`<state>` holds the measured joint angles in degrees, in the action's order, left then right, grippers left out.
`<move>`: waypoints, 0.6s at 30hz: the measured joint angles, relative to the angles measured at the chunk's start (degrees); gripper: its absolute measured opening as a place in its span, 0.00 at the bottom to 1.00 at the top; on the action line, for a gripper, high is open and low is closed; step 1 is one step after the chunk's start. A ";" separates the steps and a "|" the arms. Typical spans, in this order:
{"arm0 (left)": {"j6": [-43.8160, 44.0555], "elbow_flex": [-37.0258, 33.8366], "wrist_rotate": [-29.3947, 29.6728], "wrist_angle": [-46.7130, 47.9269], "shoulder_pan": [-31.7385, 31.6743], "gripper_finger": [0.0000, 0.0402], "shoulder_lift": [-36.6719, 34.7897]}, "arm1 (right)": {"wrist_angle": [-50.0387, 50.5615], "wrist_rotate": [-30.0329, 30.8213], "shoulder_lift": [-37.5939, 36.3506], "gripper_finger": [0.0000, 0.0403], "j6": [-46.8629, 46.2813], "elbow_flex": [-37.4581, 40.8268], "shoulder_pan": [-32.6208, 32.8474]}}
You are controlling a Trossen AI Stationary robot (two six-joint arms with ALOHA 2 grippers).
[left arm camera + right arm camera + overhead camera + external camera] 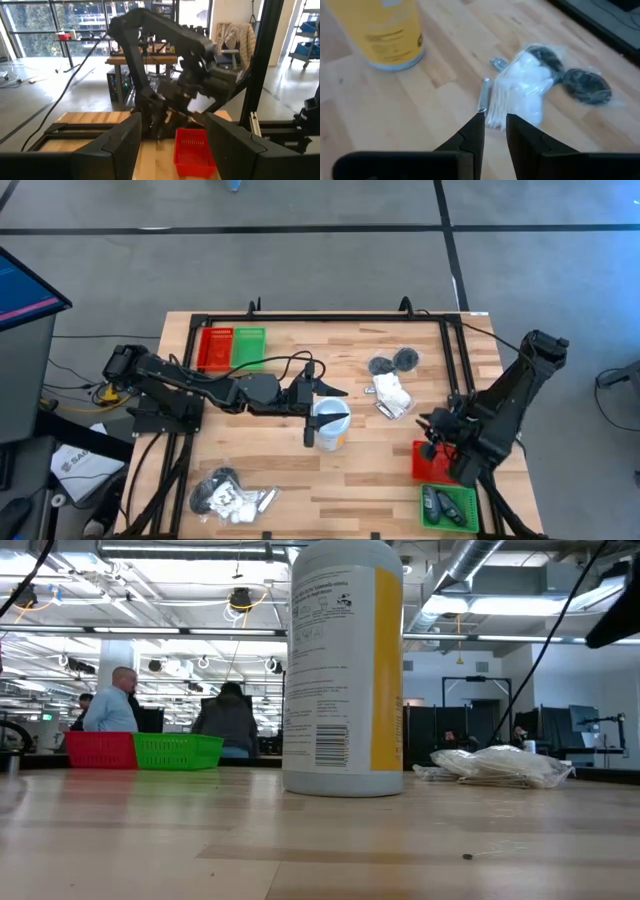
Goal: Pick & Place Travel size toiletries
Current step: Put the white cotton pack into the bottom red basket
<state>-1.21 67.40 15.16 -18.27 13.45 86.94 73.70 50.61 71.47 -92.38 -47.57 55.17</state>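
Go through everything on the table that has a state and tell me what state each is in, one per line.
left gripper: open, at the white and yellow canister, nothing held.
right gripper: jaws narrowly apart, nothing visible between them, pointed toward the bagged cotton swabs.
white and yellow canister: upright on the table.
cotton swabs and other white items: lying bagged in clear plastic.
green tray: holding dark pieces.
red tray: looks empty.

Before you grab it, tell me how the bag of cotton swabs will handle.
The bag looks crinkly and thin, so probably floppy and light. Its glossy wrap may slip. Bagged together, the items could lift or drag at once.
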 joint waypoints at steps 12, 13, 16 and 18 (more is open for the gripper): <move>0.00 -0.02 0.00 2.94 -0.09 0.52 0.02 | -1.91 -1.94 -5.59 0.18 12.48 1.49 -12.58; 0.00 -0.02 0.02 2.92 -0.09 0.52 0.02 | -3.40 -2.42 -6.32 0.18 13.61 2.49 -13.61; 0.00 -0.02 0.02 2.94 -0.09 0.52 0.02 | -9.05 -4.02 -8.82 0.18 17.82 6.33 -17.19; -0.07 -0.02 0.01 2.94 -0.09 0.52 0.02 | -12.73 -5.06 -10.68 0.18 20.86 8.49 -19.62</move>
<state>-1.28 67.37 15.17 -15.33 13.37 86.96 60.97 45.55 60.79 -71.53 -39.08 35.55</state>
